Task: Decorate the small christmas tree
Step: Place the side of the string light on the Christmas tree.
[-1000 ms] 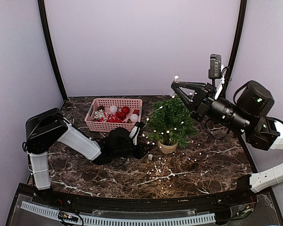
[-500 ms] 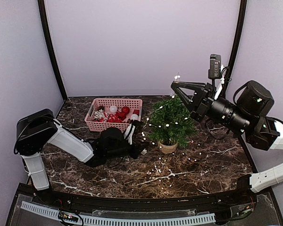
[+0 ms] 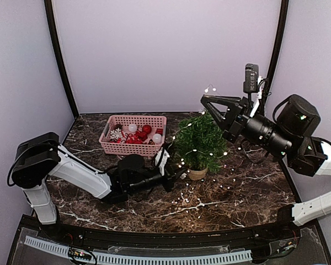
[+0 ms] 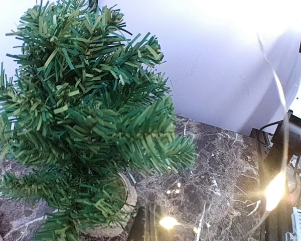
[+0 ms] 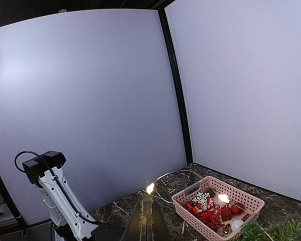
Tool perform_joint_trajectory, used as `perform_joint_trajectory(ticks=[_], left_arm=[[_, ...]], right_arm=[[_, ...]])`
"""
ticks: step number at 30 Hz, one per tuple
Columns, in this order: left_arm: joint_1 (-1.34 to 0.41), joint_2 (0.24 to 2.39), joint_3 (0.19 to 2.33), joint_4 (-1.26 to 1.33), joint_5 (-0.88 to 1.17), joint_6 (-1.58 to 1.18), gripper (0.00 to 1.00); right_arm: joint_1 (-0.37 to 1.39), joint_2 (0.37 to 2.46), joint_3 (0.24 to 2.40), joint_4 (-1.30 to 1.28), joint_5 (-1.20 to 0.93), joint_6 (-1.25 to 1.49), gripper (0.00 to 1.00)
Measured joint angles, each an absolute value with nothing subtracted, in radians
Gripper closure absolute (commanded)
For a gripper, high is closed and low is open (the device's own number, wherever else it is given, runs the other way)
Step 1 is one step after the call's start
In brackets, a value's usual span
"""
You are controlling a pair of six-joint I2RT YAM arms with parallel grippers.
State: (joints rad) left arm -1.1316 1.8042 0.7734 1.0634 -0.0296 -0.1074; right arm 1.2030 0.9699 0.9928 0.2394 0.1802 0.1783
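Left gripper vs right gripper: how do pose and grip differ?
The left gripper sits low over the dark marble table, beside the tan round pot of the small green christmas tree. The right gripper is raised above the treetop. The right gripper pinches the lit fairy-light wire string. Whether the left gripper grips it is unclear. Both are shut.

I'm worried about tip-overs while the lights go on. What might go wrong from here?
1. The right gripper holds the light string above the small christmas tree; a hard pull may topple it.
2. The left gripper, shut low beside the pot, might bump it.
3. Slack string on the table may snag.
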Motion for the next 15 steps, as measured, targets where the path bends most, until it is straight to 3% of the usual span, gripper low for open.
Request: perform_joint_trajectory(ticks=[15], left_arm=[[-1.159,1.973,0.931,1.100,-0.064,0.023,1.00]], right_arm=[[1.203,0.923,0.990,0.232,0.180,0.155,1.00]])
